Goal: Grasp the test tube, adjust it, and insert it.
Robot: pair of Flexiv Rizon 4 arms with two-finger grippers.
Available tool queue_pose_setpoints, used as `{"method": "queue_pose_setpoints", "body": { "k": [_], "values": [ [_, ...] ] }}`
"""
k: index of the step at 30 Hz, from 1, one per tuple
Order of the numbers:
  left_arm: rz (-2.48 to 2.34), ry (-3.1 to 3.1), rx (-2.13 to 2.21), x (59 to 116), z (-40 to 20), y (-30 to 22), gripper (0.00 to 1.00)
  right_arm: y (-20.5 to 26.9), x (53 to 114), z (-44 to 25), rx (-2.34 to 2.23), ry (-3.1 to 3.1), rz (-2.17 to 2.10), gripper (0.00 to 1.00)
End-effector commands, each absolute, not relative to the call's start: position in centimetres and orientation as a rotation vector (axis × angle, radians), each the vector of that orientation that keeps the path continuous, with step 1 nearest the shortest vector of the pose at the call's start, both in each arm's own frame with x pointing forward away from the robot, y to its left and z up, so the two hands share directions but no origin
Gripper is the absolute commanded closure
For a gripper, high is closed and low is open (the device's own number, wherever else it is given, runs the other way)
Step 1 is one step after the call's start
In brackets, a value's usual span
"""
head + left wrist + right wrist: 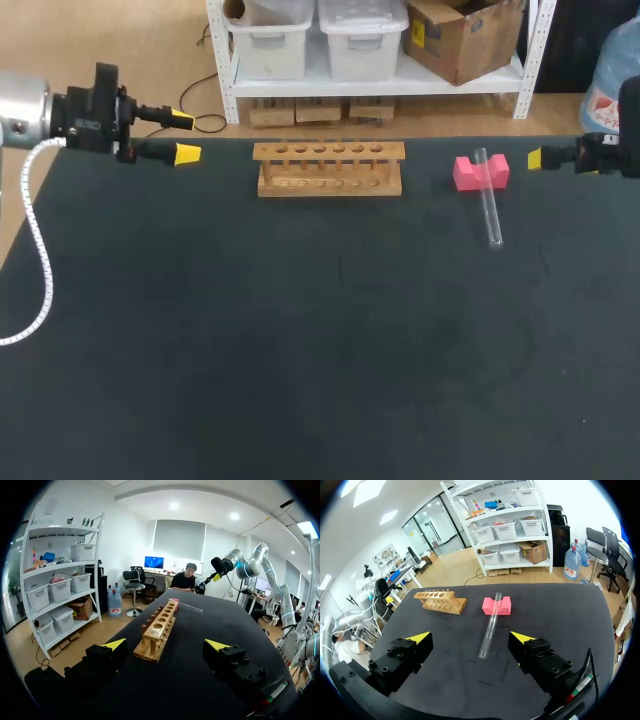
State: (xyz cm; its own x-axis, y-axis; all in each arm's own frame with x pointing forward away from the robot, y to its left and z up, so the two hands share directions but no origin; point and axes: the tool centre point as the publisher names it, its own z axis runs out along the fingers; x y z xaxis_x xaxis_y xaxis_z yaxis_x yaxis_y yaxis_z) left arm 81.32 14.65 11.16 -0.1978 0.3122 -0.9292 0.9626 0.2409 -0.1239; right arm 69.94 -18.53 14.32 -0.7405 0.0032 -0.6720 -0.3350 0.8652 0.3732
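Note:
A clear test tube (488,209) lies with its far end propped in the notch of a pink block (480,172) and its near end on the black table (300,330). A wooden rack (329,167) with a row of empty holes stands left of the block. My right gripper (470,638) hovers open at the table's right edge, with the test tube (490,625) and the pink block (497,605) ahead of it. My left gripper (165,643) is open at the far left edge, with the rack (159,630) end-on ahead of it. The tube (189,607) and my other arm lie beyond the rack.
The dark table top spreads wide in front of the rack and the tube, with nothing else on it. A white coiled cable (38,250) hangs from my left arm over the table's left edge.

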Motion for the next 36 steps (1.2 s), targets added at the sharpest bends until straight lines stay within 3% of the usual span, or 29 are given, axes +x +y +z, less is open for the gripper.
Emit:
{"method": "queue_pose_setpoints", "body": {
  "k": [1, 14, 36],
  "values": [
    [-0.978, 1.675, 1.196, 81.3, 11.1, 14.7, 0.0, -19.0, 69.7, 14.7, -0.239, 2.363, 0.488, 0.0],
    [-0.978, 1.675, 1.196, 81.3, 11.1, 14.7, 0.0, -18.4, 71.6, 14.3, -0.282, 2.401, 0.132, 0.0],
    [-0.978, 1.675, 1.196, 81.3, 11.1, 14.7, 0.0, -13.1, 78.0, 10.4, -0.126, 2.371, -0.158, 0.0]
  ]
}}
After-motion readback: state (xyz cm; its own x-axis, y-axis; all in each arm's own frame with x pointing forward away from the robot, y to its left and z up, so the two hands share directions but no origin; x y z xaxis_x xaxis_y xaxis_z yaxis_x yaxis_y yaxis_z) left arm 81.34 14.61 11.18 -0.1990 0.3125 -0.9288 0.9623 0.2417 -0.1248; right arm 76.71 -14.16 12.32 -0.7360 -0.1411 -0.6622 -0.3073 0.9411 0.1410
